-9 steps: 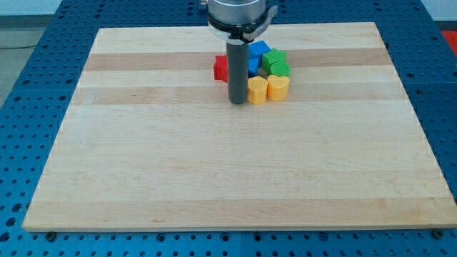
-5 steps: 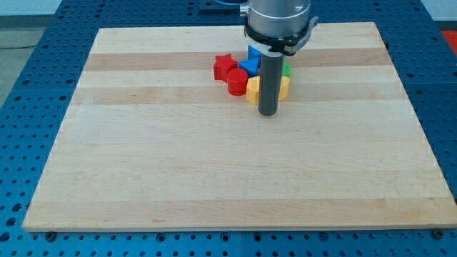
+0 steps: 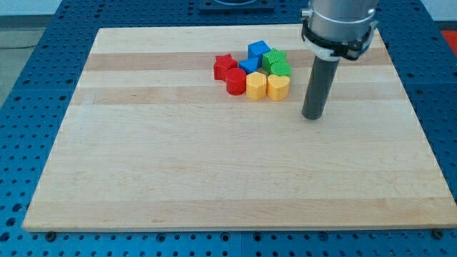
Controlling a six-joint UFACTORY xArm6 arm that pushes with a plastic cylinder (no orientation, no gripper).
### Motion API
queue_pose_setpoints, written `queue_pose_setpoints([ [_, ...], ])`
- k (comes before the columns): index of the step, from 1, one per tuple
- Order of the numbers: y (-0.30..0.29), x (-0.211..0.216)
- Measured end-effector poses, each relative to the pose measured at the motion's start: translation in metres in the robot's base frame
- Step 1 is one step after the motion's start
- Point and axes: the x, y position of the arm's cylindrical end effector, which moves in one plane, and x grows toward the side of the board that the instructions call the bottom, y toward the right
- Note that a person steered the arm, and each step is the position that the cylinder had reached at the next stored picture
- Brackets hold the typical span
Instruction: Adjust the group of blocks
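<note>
A tight cluster of blocks sits at the view's top centre of the wooden board (image 3: 214,164). It holds a red star (image 3: 224,66), a red cylinder (image 3: 235,81), a yellow hexagon (image 3: 255,86), a yellow heart (image 3: 278,86), a blue cube (image 3: 258,51), a second blue block (image 3: 248,64), a green star (image 3: 273,57) and a second green block (image 3: 280,68). My tip (image 3: 312,116) rests on the board to the right of and slightly below the yellow heart, apart from the cluster.
The board lies on a blue perforated table (image 3: 28,107). The arm's metal body (image 3: 338,25) hangs over the board's top right.
My tip has swept from the left side of the yellow hexagon, along the cluster's lower edge, to the right of it. The blocks have not visibly shifted.
</note>
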Motion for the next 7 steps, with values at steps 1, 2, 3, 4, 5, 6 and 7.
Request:
queue_pose_setpoints([
  [1,0.000,-0.023],
  [2,-0.001,-0.023],
  [3,-0.005,-0.027],
  [4,-0.007,-0.028],
  [5,-0.016,-0.036],
  [6,-0.017,-0.037],
  [7,-0.013,-0.042],
])
